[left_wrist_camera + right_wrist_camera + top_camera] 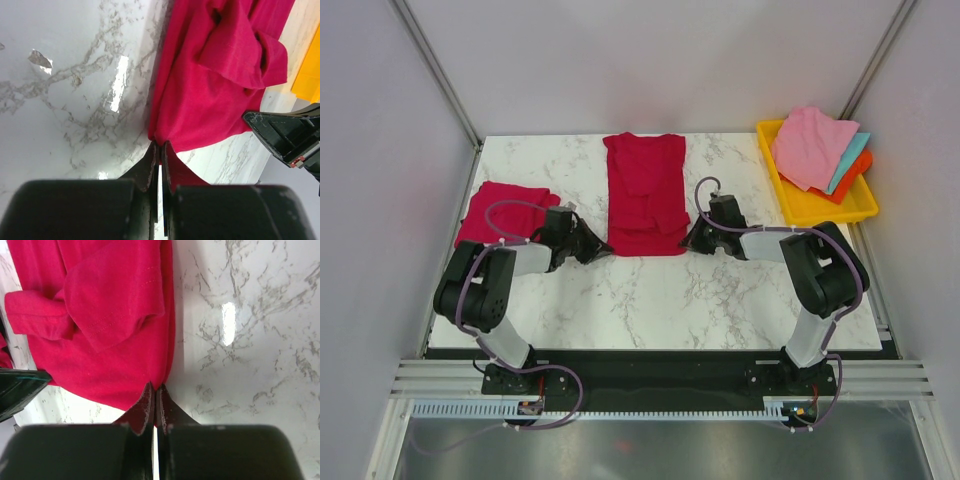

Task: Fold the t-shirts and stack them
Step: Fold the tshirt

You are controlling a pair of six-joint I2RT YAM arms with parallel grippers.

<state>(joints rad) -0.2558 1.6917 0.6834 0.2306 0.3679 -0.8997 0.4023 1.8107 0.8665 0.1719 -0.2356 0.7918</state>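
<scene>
Two crimson shirts lie on the marble table (650,300): the folded t-shirt (505,212) sits near its left edge, and the middle t-shirt (645,190) is stretched lengthwise at the centre with its sleeves turned in. The left gripper (608,250) is clamped together on the middle t-shirt's near left hem corner. The right gripper (688,243) is pinched on its near right corner.
</scene>
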